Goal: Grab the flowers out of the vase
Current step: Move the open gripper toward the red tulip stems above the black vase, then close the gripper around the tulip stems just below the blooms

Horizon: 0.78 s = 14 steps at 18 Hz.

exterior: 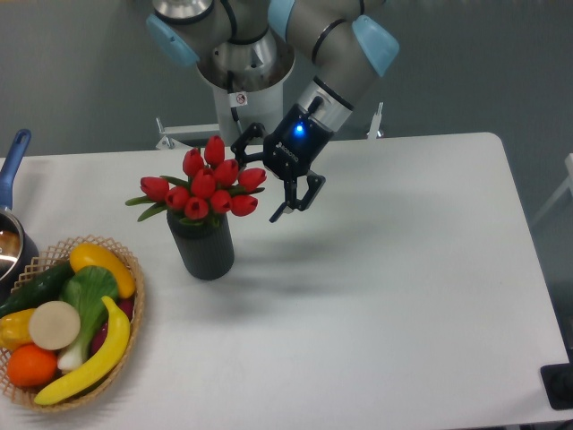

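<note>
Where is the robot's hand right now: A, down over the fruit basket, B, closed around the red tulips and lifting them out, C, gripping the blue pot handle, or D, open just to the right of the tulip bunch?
D: the hand is open, its fingers spread beside the right edge of the flowers, which sit in the vase, not yet gripped.

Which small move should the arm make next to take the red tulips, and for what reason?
Probably a short shift toward the bunch of red tulip buds, then closing. The open black two-finger end effector hangs beside the bunch, seemingly touching nothing, and the flowers stand in the dark grey cylindrical vase. How deep the fingers sit cannot be judged from this view.
</note>
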{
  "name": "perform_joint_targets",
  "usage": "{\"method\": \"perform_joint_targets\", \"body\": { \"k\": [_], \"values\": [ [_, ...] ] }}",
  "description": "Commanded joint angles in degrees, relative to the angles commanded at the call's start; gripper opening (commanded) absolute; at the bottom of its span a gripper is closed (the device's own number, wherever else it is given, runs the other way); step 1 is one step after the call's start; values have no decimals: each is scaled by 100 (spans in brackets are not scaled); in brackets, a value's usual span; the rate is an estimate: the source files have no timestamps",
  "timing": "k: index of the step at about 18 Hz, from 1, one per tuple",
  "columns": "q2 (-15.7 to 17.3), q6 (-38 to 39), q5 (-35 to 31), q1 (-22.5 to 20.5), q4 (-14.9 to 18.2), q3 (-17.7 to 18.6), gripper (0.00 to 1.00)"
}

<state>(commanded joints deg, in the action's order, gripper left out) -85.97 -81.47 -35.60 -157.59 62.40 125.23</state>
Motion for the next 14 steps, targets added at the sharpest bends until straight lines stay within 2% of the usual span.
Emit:
{"method": "perform_joint_targets", "body": {
  "k": [3, 6, 14],
  "values": [
    [273, -167, 227, 78, 0, 212, 100],
    [72, -176, 922, 334, -35, 98, 100],
    [-17, -185, 941, 369, -97, 106, 100]
  ]
}}
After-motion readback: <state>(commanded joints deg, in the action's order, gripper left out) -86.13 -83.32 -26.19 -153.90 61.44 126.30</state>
